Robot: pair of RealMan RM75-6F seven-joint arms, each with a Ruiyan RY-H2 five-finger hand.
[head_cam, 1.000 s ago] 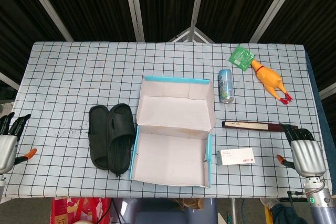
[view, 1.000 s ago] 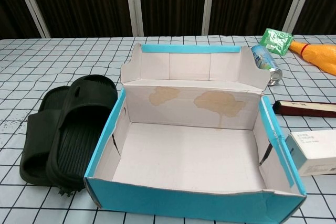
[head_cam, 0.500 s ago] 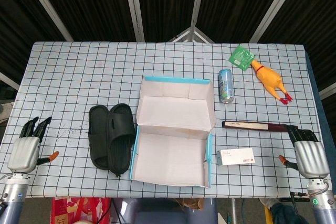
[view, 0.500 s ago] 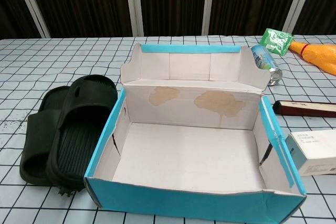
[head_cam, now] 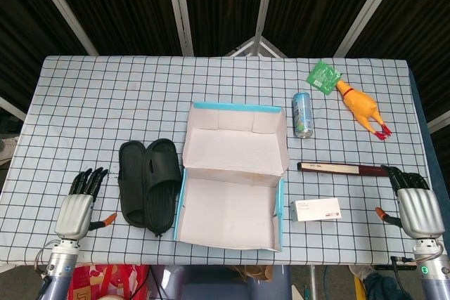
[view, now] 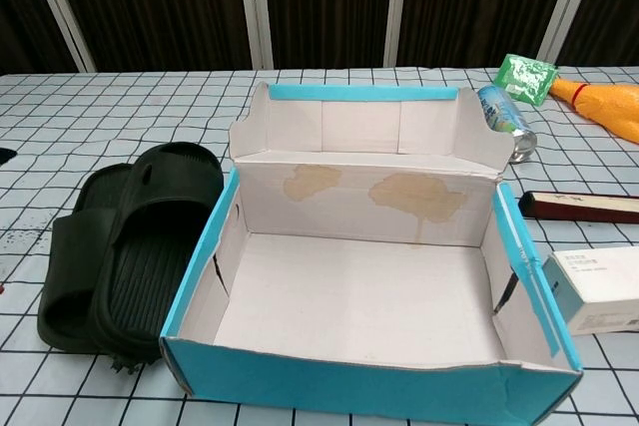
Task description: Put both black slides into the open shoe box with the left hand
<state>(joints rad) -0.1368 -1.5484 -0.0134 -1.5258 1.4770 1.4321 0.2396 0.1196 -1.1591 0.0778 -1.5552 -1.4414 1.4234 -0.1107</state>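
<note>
Just right of the empty, spread left hand (head_cam: 76,210), both black rubber slides (head_cam: 148,181) lie beside the blue-edged open cardboard shoe box (head_cam: 234,217); neither is boxed yet.

black slides (head_cam: 148,181): 2, by the desk's left front | open shoe box (head_cam: 233,173): 1 | can (head_cam: 302,114): 1 | green packet (head_cam: 323,76): 1 | rubber chicken (head_cam: 362,109): 1 | dark flat stick (head_cam: 341,168): 1 | small white carton (head_cam: 316,210): 1
</note>
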